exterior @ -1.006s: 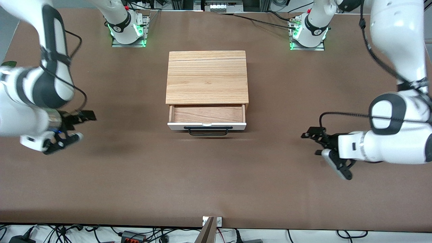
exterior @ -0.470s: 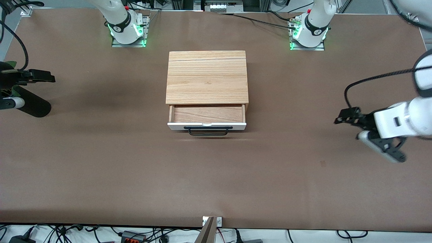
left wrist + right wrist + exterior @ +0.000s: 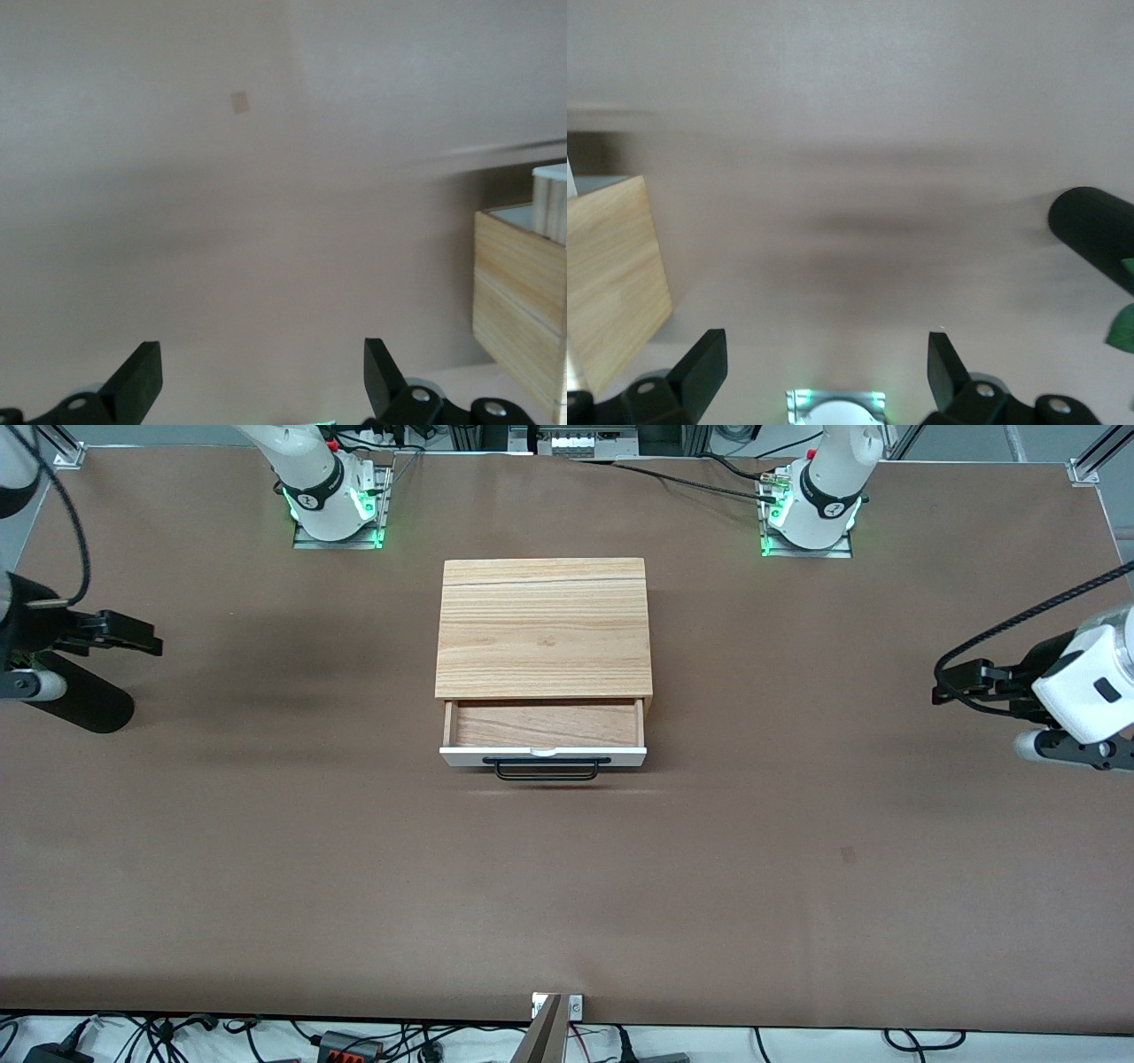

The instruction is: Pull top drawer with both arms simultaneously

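1. Brown worktop [image 3: 354, 868] carries one wooden cabinet [image 3: 543, 627] at centre.
2. Left end effector [image 3: 263, 376], fingers spread apart, hovers over bare worktop at the cabinet's 3 o'clock in the front view; only its wrist view shows the gap.
3. Right end effector [image 3: 827, 372], likewise spread, hovers at 9 o'clock.
4. One top drawer [image 3: 543, 737] stands pulled out at the cabinet's 6 o'clock, with one black handle [image 3: 547, 769].

Top drawer [image 3: 543, 756]: glossy white front, light wood inside; cabinet top [image 3: 543, 627] grained wood; table [image 3: 567, 886] matt brown.
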